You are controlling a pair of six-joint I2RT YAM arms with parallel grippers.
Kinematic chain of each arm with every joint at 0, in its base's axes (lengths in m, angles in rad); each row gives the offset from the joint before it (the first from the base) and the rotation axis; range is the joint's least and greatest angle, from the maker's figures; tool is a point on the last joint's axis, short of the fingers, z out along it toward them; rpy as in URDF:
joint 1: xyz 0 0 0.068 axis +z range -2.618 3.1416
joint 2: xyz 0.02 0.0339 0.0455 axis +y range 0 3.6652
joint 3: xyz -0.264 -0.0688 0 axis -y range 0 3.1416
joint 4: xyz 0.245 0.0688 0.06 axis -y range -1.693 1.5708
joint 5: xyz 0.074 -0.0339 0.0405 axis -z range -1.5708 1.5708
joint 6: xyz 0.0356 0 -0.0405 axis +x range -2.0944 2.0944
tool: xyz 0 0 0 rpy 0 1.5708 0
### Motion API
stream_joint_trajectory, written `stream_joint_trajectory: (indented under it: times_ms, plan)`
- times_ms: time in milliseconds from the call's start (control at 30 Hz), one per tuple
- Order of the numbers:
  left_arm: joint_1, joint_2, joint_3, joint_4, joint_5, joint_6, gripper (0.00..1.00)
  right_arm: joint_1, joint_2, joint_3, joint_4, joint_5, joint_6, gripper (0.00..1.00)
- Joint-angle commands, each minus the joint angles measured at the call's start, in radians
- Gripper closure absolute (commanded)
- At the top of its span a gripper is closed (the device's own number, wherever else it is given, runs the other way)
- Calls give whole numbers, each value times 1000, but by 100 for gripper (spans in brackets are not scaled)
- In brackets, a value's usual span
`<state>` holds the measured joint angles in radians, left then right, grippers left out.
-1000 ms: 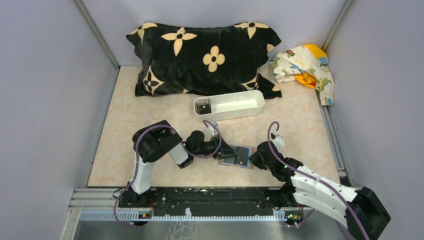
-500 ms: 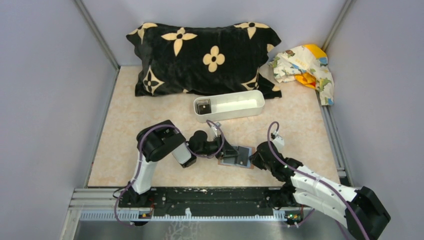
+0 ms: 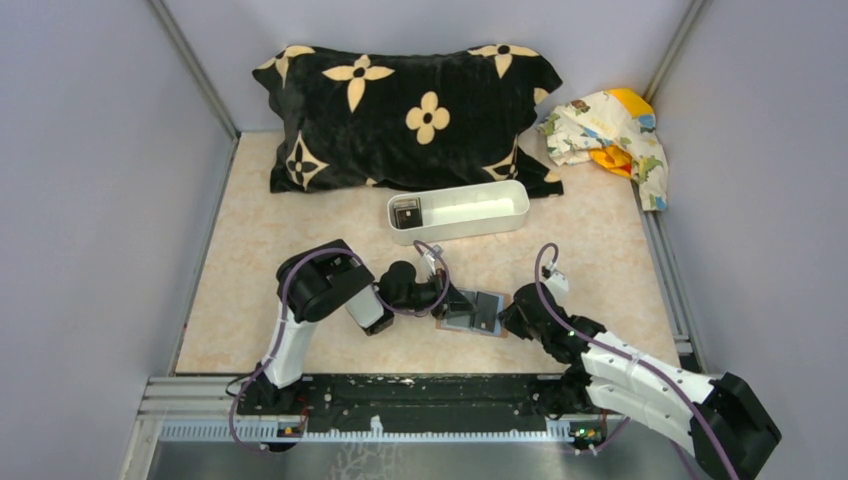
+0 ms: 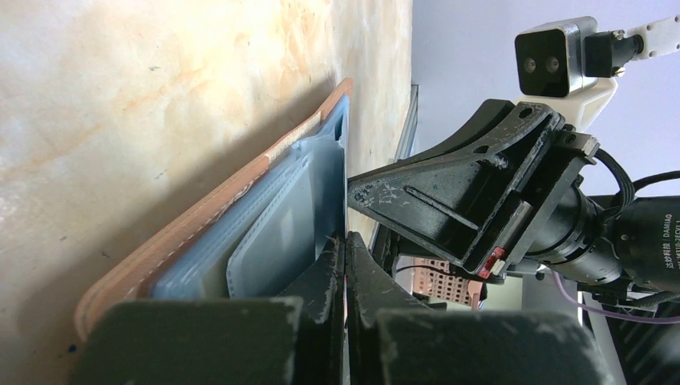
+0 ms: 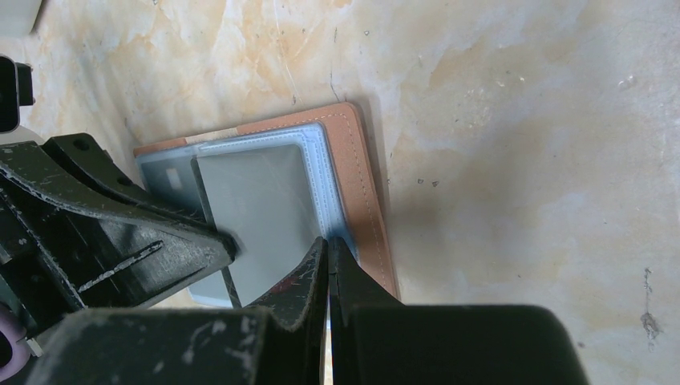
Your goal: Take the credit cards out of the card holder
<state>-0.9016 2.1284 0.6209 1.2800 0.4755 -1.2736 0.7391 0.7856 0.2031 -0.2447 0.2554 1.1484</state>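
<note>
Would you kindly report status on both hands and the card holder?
Left hand shut at card holder's blue sleeves, card grip unclear. Right hand shut, tips at its brown rim. Grey card showing on holder. Nothing blocking.

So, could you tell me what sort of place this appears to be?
Probably a robot lab enclosure, not a home: plain grey partition walls, two arms bolted to a metal rail at the table edge, and props like a pillow and white tray set out.
</note>
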Motion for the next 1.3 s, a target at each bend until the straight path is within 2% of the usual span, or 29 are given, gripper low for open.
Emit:
stream_joint_trajectory:
  times_ms: [0, 100, 700, 967, 1267]
  plan:
    - [-16, 8, -3, 79, 28, -14, 100, 12, 23, -39, -19, -20, -4, 100]
    - [-12, -7, -28, 78, 8, -13, 98, 11, 23, -39, -23, -14, -1, 100]
    - [20, -40, -78, 91, 15, -9, 100, 11, 23, -34, -31, -6, -1, 100]
    - [43, -67, -151, 117, 17, -4, 100, 11, 30, -30, -27, -5, -3, 100]
    - [134, -136, -244, 130, 75, 58, 100, 11, 39, -18, -21, -2, -8, 100]
